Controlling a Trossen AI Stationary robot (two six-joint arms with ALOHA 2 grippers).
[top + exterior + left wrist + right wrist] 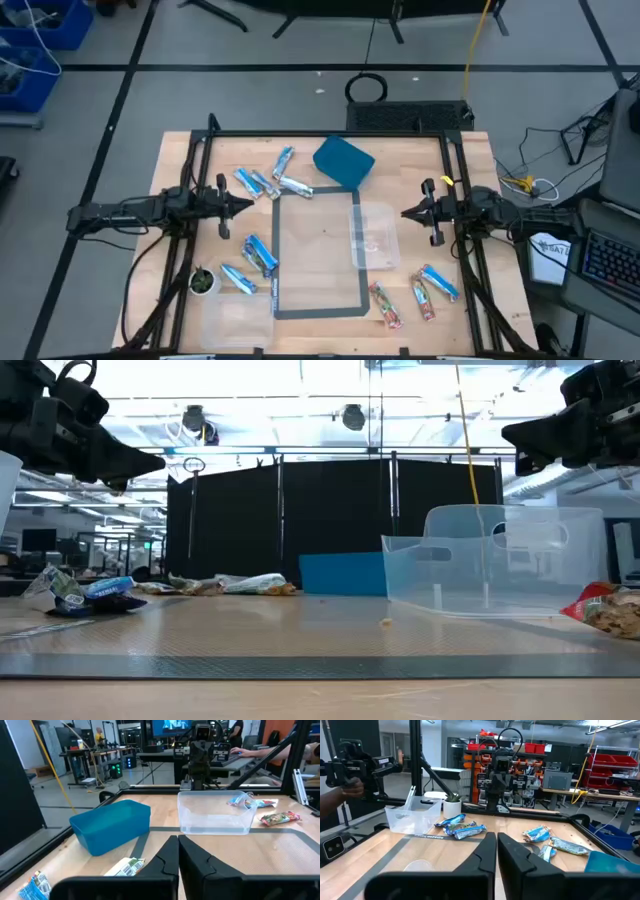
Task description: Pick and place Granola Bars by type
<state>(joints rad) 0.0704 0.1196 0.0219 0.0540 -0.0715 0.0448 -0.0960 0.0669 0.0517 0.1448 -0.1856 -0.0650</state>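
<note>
Left pincer clenched and empty, held above the desk at its left side; right pincer likewise clenched and empty, above the right side, the two facing each other; blue-and-white granola bars lie scattered just beyond the left pincer's tip, with a further blue cluster near it on the desk's front side; red-patterned granola bars and a blue one lie near the right pincer, toward the front edge; clear plastic bin sits just beside the right pincer's tip; blue bin stands tilted between the pincers toward the rear; a taped grey rectangle marks the centre; a second clear bin and small green-topped pot stand at front left.
</note>
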